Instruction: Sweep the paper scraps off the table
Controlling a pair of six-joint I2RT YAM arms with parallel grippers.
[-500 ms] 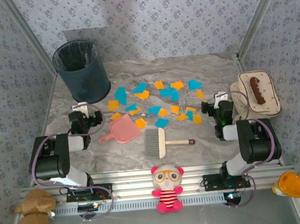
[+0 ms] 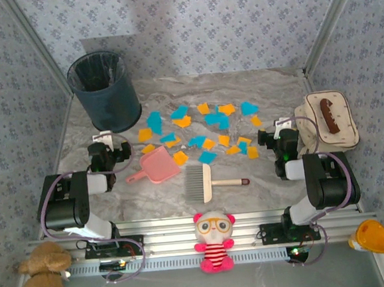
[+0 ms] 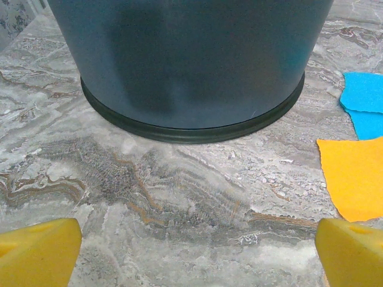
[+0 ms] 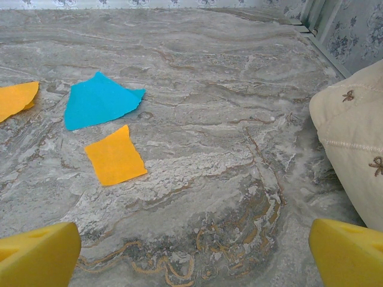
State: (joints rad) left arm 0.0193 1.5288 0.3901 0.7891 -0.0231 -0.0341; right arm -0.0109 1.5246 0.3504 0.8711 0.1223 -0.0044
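Paper scraps, roughly twenty, on one table; one dustpan, one brush; left hand and right hand spread.

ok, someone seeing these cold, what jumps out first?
Orange and blue paper scraps lie scattered across the middle of the marble table, just beyond a pink dustpan and a brush. A dark bin stands at the far left corner. The left gripper and right gripper sit open and empty either side of the mess.
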